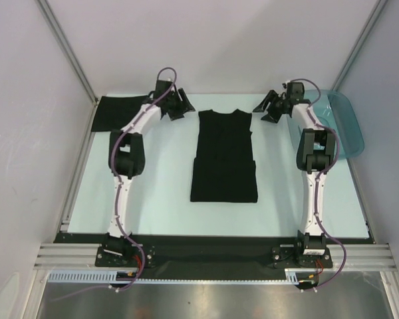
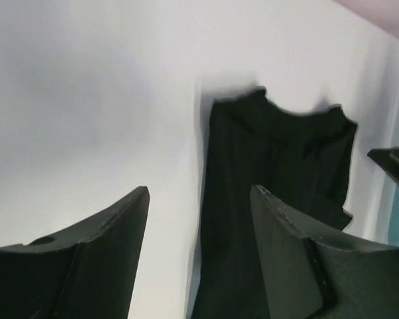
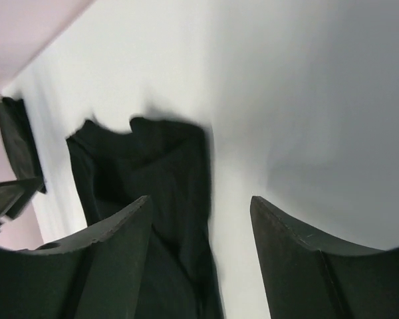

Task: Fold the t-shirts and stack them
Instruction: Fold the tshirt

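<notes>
- Up in the air and wide open, nothing held: left gripper (image 1: 176, 106) and right gripper (image 1: 271, 109).
- Flat in the middle of the table (image 1: 166, 193): black t-shirt (image 1: 224, 156), neck end far away, between the two grippers. Looks folded narrow, not yet folded short.
- In the far left corner, well apart: second black t-shirt (image 1: 120, 113). Maybe the pile to stack on.
- Likely best for this step: come down on both neck corners at the same time, one on each side.
- Pinch just the cloth, lift both sides evenly, then lay the neck end over the bottom end with the edges lined up.
- Go slow. Soft cloth, easy to bunch or slip out.
- Watch out for the teal tray (image 1: 349, 126) close by the right arm.
- Only in the top view: whole shirt, bottom edge, both arms, tray and corner pile together.
- Only in the wrist views: close look at the bumpy neck end and the open space between the fingers. Corner pile seen from the right wrist, not from the left.
</notes>
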Robot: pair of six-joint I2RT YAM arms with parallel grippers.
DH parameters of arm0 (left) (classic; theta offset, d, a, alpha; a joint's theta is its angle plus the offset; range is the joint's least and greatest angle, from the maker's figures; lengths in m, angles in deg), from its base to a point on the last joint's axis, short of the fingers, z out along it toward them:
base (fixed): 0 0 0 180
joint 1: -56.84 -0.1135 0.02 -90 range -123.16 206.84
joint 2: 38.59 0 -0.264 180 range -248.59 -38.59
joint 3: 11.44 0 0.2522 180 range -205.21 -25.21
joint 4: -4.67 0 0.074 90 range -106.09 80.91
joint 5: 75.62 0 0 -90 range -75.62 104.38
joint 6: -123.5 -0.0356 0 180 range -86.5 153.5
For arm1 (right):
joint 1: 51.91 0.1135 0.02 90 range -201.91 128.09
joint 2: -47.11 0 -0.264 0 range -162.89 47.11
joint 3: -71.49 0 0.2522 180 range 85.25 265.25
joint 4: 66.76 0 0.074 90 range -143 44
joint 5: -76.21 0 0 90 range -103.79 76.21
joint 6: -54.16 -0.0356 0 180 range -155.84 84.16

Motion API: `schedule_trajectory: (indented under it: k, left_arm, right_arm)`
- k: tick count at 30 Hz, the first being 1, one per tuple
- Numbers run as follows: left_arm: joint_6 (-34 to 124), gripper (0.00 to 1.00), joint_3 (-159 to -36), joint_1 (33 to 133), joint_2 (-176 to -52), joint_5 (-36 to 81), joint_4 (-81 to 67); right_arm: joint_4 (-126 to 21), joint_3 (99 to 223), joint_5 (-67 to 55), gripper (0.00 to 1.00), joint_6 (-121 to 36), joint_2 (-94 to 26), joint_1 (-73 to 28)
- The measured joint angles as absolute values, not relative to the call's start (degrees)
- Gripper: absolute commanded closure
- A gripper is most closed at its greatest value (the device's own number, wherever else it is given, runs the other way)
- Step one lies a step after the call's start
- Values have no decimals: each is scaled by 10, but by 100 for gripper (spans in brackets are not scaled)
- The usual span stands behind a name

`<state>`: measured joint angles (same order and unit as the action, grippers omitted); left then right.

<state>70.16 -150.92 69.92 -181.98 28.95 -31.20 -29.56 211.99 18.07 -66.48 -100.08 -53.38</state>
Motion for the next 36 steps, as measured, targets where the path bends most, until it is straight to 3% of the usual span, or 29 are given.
schedule_trajectory:
  k: [4,10,14,19,25,36]
  left_arm:
    - [664,29,-1287,694,-1629,296,-324]
    - [649,29,-988,713,-1339,321,-336]
    - [650,25,-820,757,-1200,338,-348]
    - [675,23,-658,804,-1081,360,-367]
    - [705,22,-576,821,-1040,375,-353]
    - [718,25,-580,822,-1171,421,-260]
  right_arm:
    - [-204,2037,150,32,-625,-900,-537]
    - [-123,1806,106,31,-569,-645,-490]
    - [-106,1603,115,31,-564,-440,-436]
    - [-107,1391,125,30,-588,-266,-441]
    - [-106,1279,121,31,-611,-222,-440]
    - [-196,1221,122,43,-630,-270,-442]
